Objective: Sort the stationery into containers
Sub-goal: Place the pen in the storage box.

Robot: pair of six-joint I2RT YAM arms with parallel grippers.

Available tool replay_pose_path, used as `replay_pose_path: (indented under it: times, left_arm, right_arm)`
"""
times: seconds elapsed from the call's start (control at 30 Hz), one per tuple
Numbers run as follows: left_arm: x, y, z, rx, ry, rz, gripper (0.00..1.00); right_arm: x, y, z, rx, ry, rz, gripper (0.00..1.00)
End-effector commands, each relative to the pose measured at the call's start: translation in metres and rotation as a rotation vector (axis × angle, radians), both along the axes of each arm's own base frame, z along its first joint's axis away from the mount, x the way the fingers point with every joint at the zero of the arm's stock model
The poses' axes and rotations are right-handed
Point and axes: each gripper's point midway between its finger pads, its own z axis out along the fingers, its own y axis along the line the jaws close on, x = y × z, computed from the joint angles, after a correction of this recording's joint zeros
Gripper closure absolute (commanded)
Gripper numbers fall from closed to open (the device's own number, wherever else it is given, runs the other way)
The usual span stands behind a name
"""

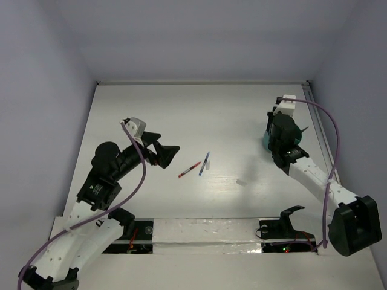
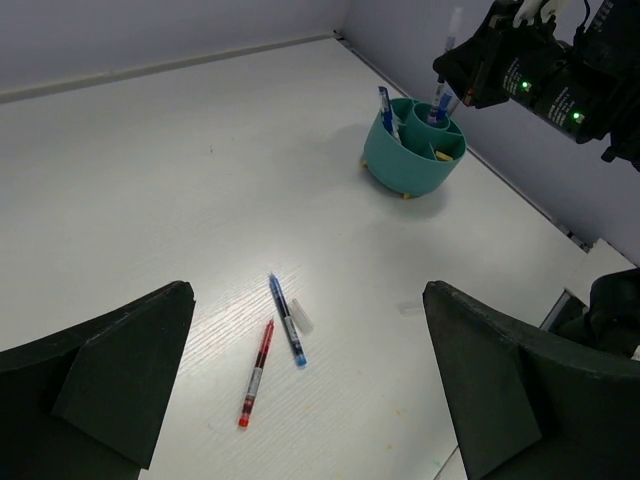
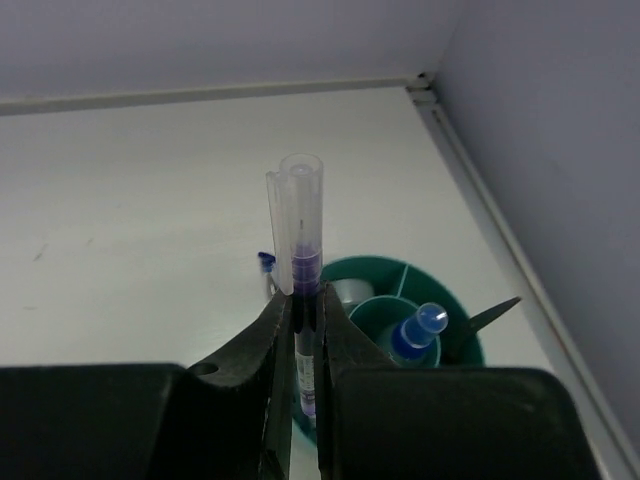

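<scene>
The white table [image 1: 181,109] has pale walls around it, and in the top view the right arm hides most of the teal tub [image 2: 405,165]. The left wrist view shows the whole tub right of centre, with a blue-tipped pen [image 2: 385,105] standing in 1 part and something yellow in another. Both wrist views show the right gripper [image 3: 298,305] squeezed tight on a clear purple pen [image 3: 300,215], held upright just above the tub. The left gripper [image 1: 169,154] is wide open and holds nothing, and the red pen [image 2: 257,372] and blue pen [image 2: 286,320] lie side by side just ahead of it.
</scene>
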Motion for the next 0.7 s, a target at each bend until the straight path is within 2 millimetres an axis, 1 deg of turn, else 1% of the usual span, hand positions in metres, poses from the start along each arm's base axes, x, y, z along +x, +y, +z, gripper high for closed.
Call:
replay_pose_path:
  times: [0.0, 0.07, 0.17, 0.23, 0.33, 0.4, 0.43, 0.67]
  left_arm:
    - [0.000, 0.007, 0.013, 0.000, -0.058, 0.052, 0.01]
    - [-0.001, 0.007, 0.012, 0.003, -0.057, 0.055, 0.01]
    - [-0.004, 0.006, 0.014, 0.001, -0.065, 0.048, 0.01]
    - [-0.007, 0.006, 0.016, -0.003, -0.074, 0.046, 0.01]
    - [-0.009, 0.006, 0.017, -0.006, -0.078, 0.045, 0.01]
    - [-0.009, 0.006, 0.017, -0.006, -0.078, 0.045, 0.01]
    - [-0.009, 0.006, 0.018, -0.005, -0.080, 0.045, 0.01]
    - [-0.010, 0.004, 0.017, -0.002, -0.078, 0.037, 0.01]
  right_arm:
    - [0.003, -0.023, 0.030, -0.085, -0.123, -0.115, 1.00]
    - [0.005, -0.023, 0.026, -0.115, -0.102, -0.113, 1.00]
    - [0.010, -0.020, 0.011, -0.131, -0.066, -0.096, 1.00]
    - [0.012, -0.018, -0.001, -0.144, -0.035, -0.090, 1.00]
    - [0.015, -0.010, -0.018, -0.127, 0.002, -0.048, 1.00]
    - [0.016, -0.010, -0.026, -0.133, 0.024, -0.047, 1.00]
    - [0.016, -0.010, -0.033, -0.139, 0.040, -0.044, 1.00]
    - [0.013, -0.011, -0.058, -0.132, 0.093, -0.053, 1.00]
